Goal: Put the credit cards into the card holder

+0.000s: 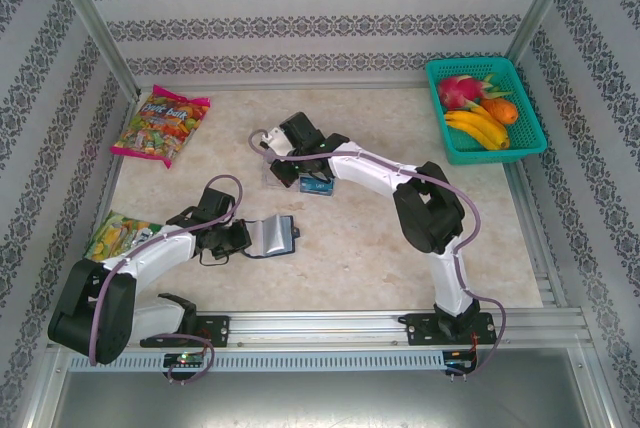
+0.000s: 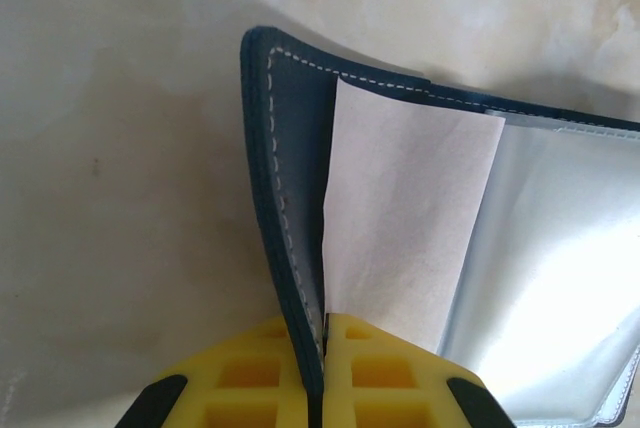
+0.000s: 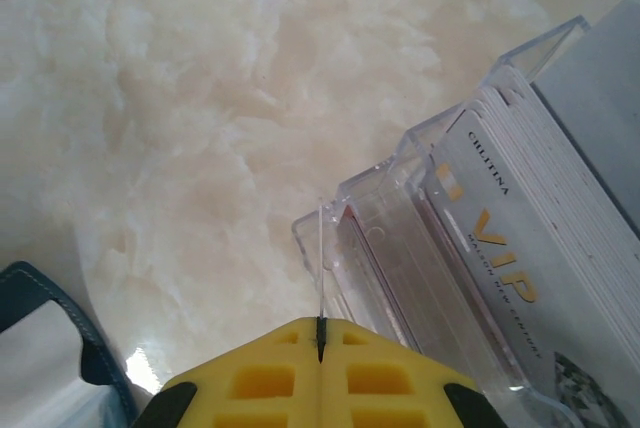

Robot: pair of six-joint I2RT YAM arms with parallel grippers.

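Top external view: far left, a glossy candy bag (image 1: 160, 126) lies flat on the marbled table (image 1: 380, 258). The left gripper (image 2: 322, 333), its yellow ribbed fingers pressed together, pinches the stitched navy cover of the card holder (image 1: 272, 236), which lies open near the centre with its grey lining up. Just beyond, a clear acrylic tray (image 3: 380, 248) holds stacked credit cards (image 3: 500, 268), the front one printed VIP in yellow. The right gripper (image 3: 320, 326) nips a thin pale sliver (image 3: 320, 258), probably a card seen edge-on. Far right sits a teal mesh basket (image 1: 476, 62) of fruit.
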